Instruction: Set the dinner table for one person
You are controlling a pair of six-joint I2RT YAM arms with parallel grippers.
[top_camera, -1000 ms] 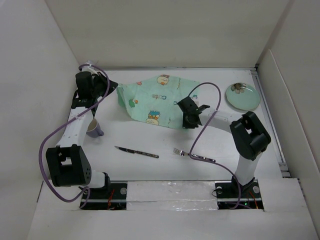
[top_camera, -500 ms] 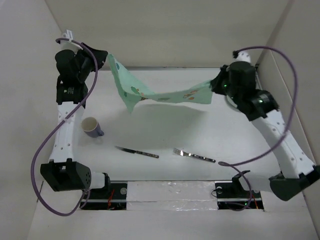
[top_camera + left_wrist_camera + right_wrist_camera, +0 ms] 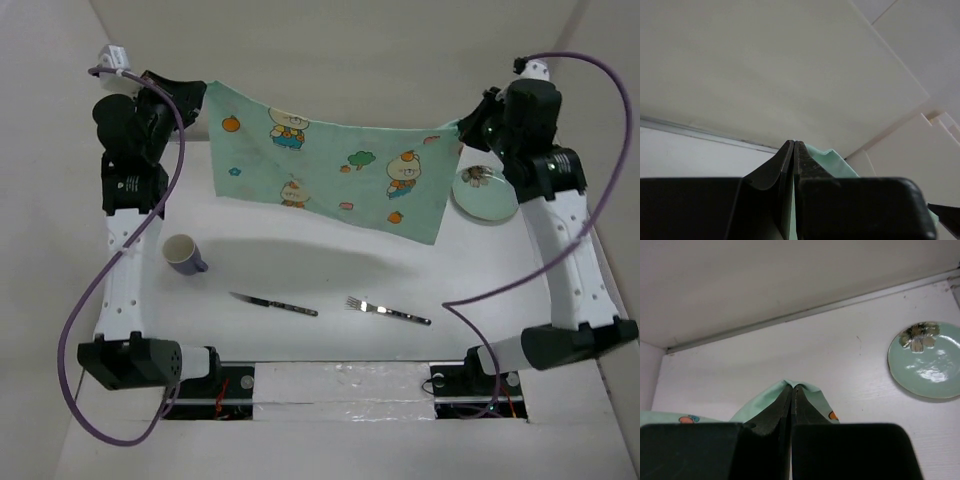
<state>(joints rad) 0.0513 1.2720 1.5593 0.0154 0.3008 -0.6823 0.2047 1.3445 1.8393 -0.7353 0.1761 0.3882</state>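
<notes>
**Two Corners Being Held Aloft**

Past the knife (image 3: 273, 303) and fork (image 3: 388, 312), the placemat (image 3: 330, 175) is being stretched above the dinner table (image 3: 300, 270), its corners being pinched by the left gripper (image 3: 792, 148) and right gripper (image 3: 791, 389). Even lowering is likely being required next.

Top cam: fixed, high & behind the arm bases (image 3: 470, 380), tilted down/fwd, far enough back to take in the whole desk (image 3: 300, 270) up to the back wall (image 3: 350, 60). Left wrist cam: sits right behind the left tool (image 3: 793, 145), v. close, looks along its fingers, tilted up at the back wall; only a sliver of placemat (image 3: 827, 157) shows. Right wrist cam: same mount behind the right tool (image 3: 791, 387), but angled down onto the far-right desk. Shared: top & right wrist both catch the plate (image 3: 929, 360) + one placemat corner; top & left wrist share wall + the other corner.
</notes>
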